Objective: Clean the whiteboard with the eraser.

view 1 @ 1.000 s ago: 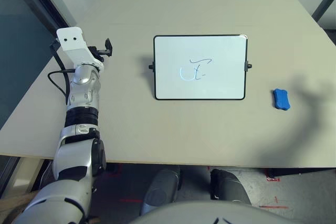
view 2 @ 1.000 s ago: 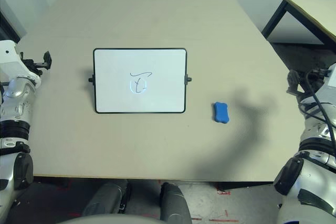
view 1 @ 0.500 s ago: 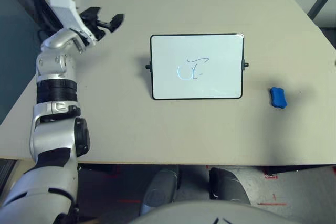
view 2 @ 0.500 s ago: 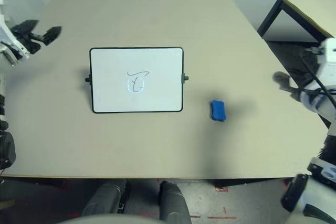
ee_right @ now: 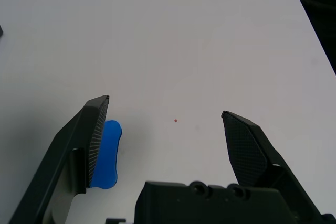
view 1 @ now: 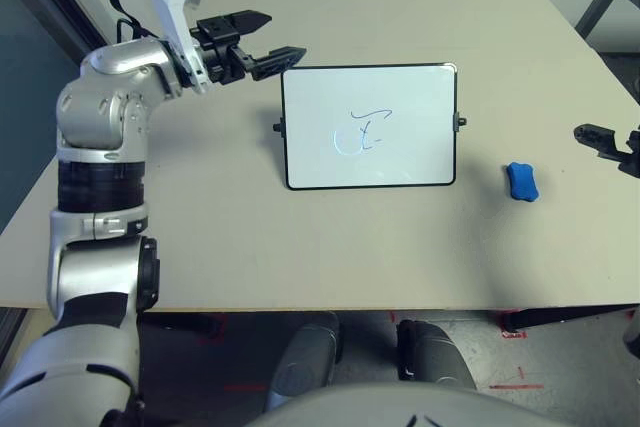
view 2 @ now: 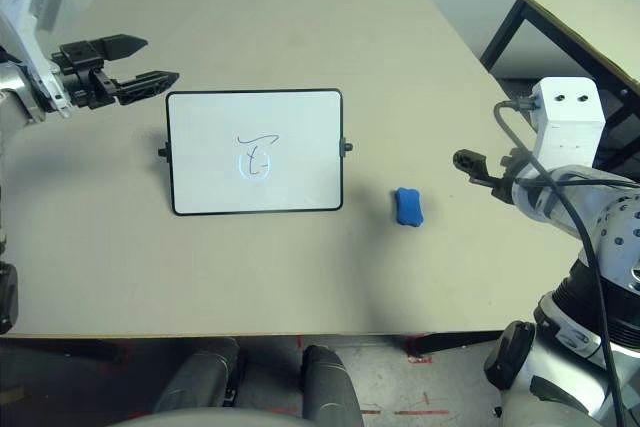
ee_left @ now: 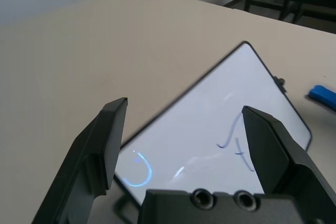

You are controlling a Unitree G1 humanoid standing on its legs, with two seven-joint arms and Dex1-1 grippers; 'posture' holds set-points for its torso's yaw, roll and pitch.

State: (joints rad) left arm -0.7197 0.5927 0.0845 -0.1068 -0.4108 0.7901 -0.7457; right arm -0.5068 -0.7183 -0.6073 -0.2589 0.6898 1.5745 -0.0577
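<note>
Beige counter (view 2: 300,277) carries the eraser (view 2: 408,206), long axis pointing away from us; our right pincer (ee_right: 168,129), spread and empty, sits nearer, eraser toward its left. Our left pincer (view 1: 272,39), spread too, hovers by the whiteboard (view 2: 254,151).

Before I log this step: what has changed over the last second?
The left gripper swung in to the whiteboard's far left corner, jaws open. The right gripper came in toward the eraser, open, not touching. Whiteboard, scribble and eraser lie as before.

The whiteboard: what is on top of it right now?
On the whiteboard, just a small blue scribble near the middle. The eraser lies apart on the table. The table beneath the board is covered.
</note>
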